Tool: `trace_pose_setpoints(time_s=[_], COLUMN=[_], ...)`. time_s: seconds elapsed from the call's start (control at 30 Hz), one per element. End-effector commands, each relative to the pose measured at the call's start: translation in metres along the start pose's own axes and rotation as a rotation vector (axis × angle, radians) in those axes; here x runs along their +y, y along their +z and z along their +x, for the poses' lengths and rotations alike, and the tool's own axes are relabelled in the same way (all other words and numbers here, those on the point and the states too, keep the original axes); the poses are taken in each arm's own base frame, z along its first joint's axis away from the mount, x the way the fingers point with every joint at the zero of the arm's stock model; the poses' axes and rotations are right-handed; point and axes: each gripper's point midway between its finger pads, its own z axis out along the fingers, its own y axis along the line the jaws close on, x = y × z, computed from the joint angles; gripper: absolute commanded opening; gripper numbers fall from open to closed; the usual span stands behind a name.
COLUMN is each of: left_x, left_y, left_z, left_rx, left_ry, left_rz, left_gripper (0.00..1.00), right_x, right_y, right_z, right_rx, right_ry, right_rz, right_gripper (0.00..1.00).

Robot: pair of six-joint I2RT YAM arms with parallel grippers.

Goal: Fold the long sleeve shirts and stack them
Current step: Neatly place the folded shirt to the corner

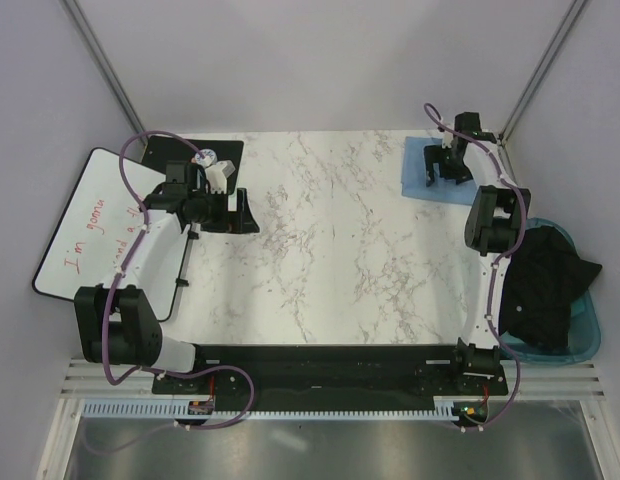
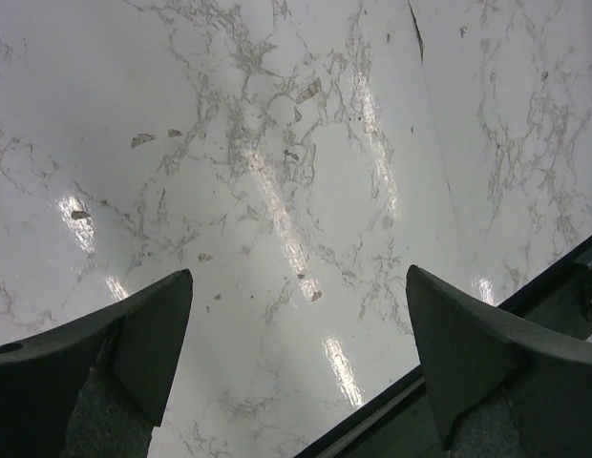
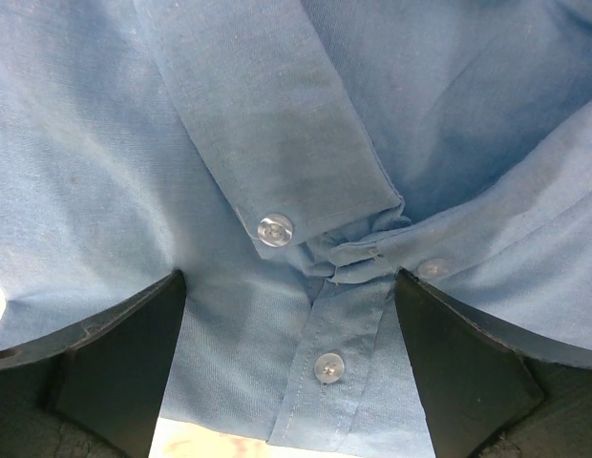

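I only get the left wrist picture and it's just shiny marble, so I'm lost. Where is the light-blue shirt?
Observer: The light-blue cloth shirt lies at the far right corner of the white marble table.
Operator: Is the other hand close to it?
Observer: Yes, the right hand is open just above it.
Operator: What's beside the table?
Observer: A teal plastic bin holding a heap of black clothes, on the right side.

A whiteboard (image 1: 75, 235) at the left is showing red handwriting reading "I'm gonna"; the arm is hiding most of its second line.
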Motion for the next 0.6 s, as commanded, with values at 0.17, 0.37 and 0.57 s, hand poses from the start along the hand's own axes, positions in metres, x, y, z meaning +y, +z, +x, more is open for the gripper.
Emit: trace_pose_setpoints(time_s=[0.17,0.37,0.57], left_x=[-0.008,-0.007,-0.01], left_y=[-0.018,-0.016,-0.017], left_z=[-0.013,-0.012,-0.014], left_rx=[-0.05,-0.045,-0.05], left_ry=[0.005,-0.004,-0.004], left_rz=[0.005,0.011,0.019], left_gripper=[0.99,0.99,0.99], right_x=[-0.048,-0.053,-0.058], right_y=[0.013,0.006,-0.001], right_z=[0.031,0.032,0.036], right_rx=[0.088,0.094,0.117], right_ry=[-0.087,-0.159,-0.239], right_rz=[0.062,0.06,0.07], right_gripper=[0.98,0.98,0.97])
